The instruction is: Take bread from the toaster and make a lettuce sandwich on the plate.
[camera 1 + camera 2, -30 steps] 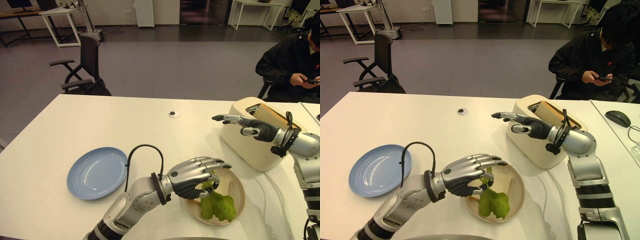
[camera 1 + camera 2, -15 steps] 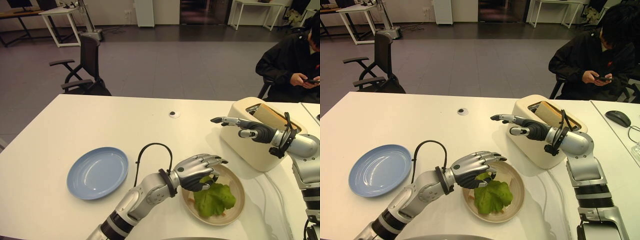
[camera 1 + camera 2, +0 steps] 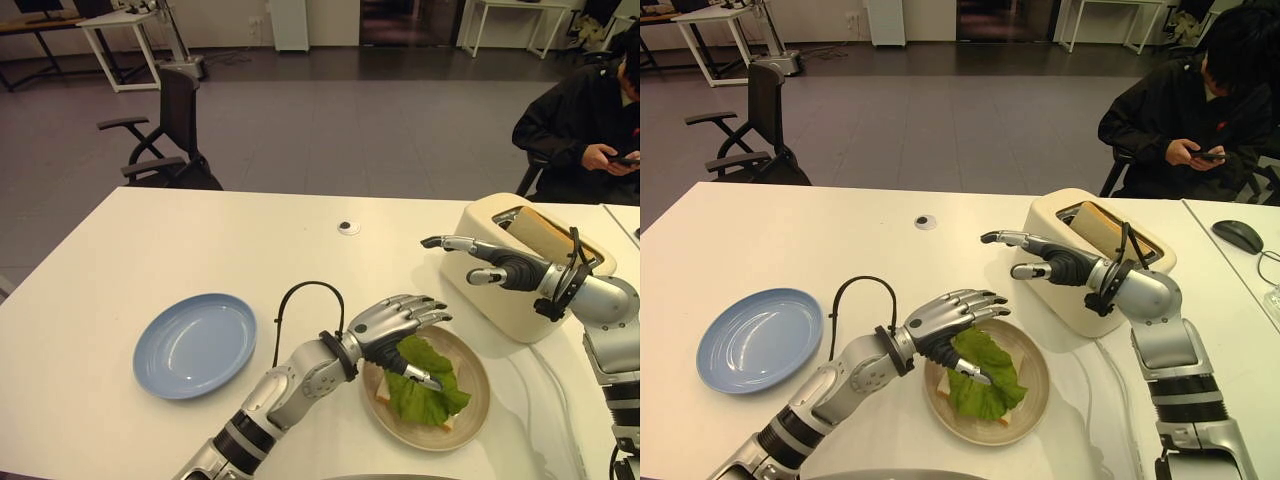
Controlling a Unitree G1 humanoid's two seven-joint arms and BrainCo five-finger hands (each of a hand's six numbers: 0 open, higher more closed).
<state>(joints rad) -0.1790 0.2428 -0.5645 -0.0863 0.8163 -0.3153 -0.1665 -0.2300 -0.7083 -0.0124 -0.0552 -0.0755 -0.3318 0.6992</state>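
While the left hand (image 3: 385,330) is holding its fingers nearly straight, gripping nothing, thumb hovering above the lettuce (image 3: 410,400) beneath them, pulling away is probably not risking dragging it off the bread (image 3: 378,392).

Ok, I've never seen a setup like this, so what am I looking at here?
This is a humanoid robot with two arms ending in fingered hands. Both pictures come from a stereo camera on its head, looking down at a white table, so they show one scene twice. On the table are a blue plate, a tan plate and a cream toaster with a bread slice standing in its slot. On the tan plate a lettuce leaf covers a bottom slice of bread. The left hand is above the leaf; it isn't gripping it. The right hand hangs open beside the toaster, holding nothing.
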